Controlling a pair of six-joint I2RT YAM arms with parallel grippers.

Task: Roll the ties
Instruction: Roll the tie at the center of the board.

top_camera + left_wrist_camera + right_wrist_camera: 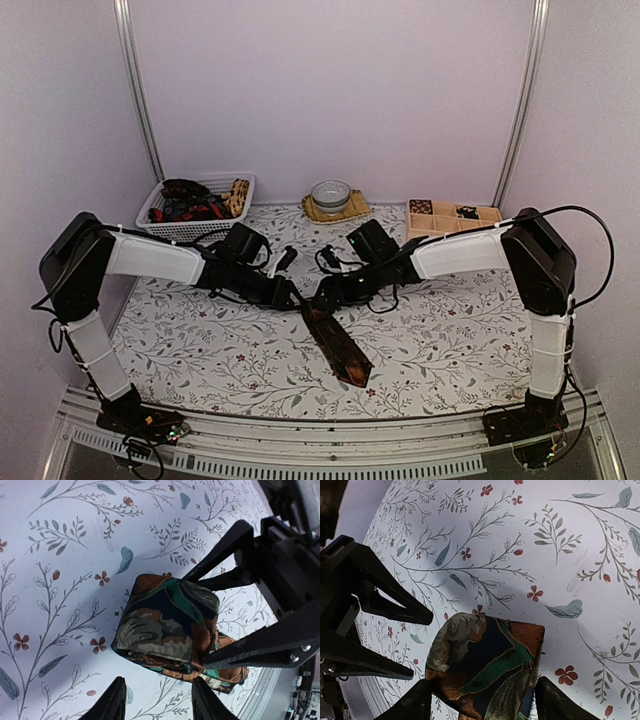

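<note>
- Your tie (165, 625) lies in the middle of the worktop (60, 590). One end is folded over into a thick pad. The rest runs flat toward the near edge and ends in a point.
- Your right pincer (485, 682) straddles the folded pad, with one finger against each side edge. It looks clenched on the tie across its width, though the contact sits at the bottom edge of the wrist view, so take that as likely rather than sure.
- Your left pincer (159, 682) is released: its fingers stand apart with nothing between them. The tips are just short of the pad, not touching it.
- The two pincers face each other over the fold, close together but apart.
- At the far edge, well away from the tie, you have a basket (160, 218) holding other ties (190, 205), a bowl (330, 192) on a mat, and a tray (485, 213) with compartments.
</note>
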